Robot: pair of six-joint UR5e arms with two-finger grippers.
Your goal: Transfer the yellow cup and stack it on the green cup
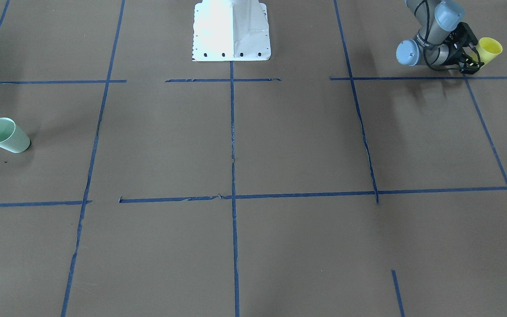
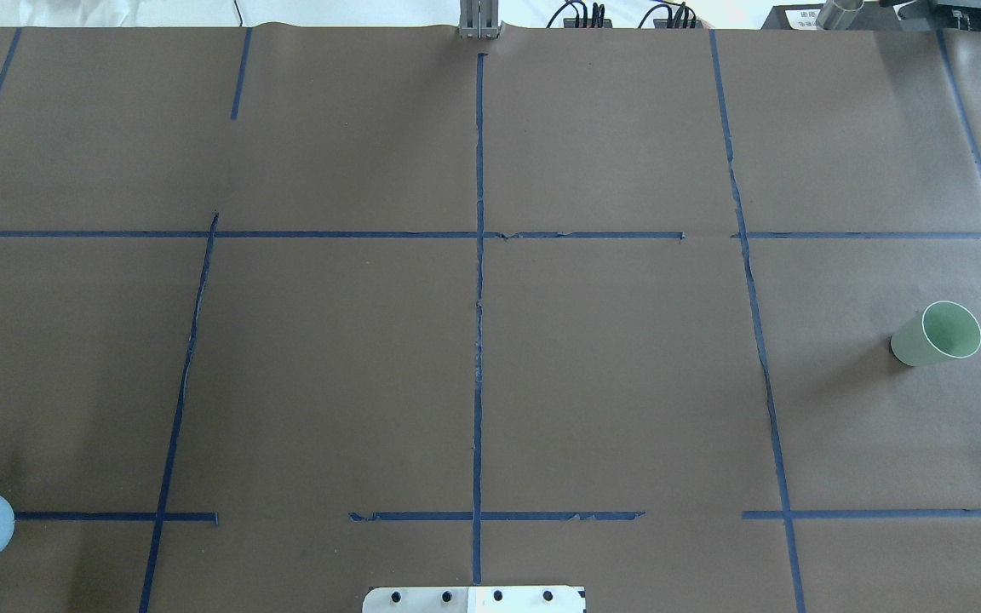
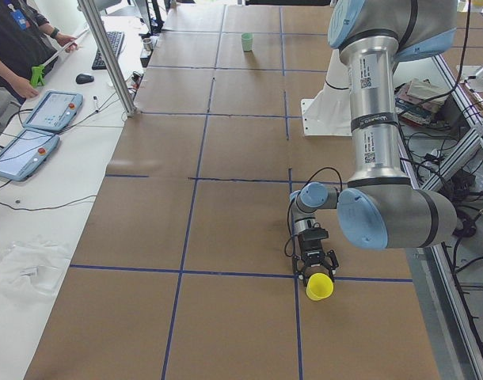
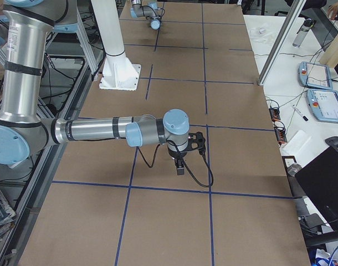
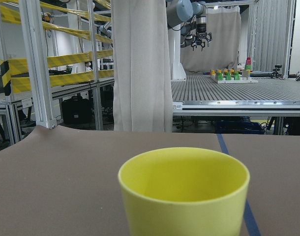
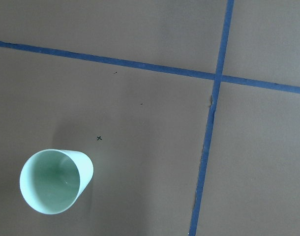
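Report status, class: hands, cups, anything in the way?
Left hand at yellow cup, grip open. Right hand over table. Green cup upright, far across table. No obstacle seen between.

The robot's left arm reaches low at one o'clock in the front view, its black two-finger left gripper (image 1: 478,55) open at the small bright yellow plastic cup (image 1: 490,49).

The right arm stretches out level over the table, wrist pointing down; its right gripper (image 4: 180,168) shows only from the side, its state unreadable.

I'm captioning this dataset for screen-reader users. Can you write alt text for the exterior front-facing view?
The left gripper, at the upper right by a blue tape line, is at a yellow cup; whether it grips the cup is unclear. A pale green cup stands alone at the far left of the brown table, with the white robot base at top centre.
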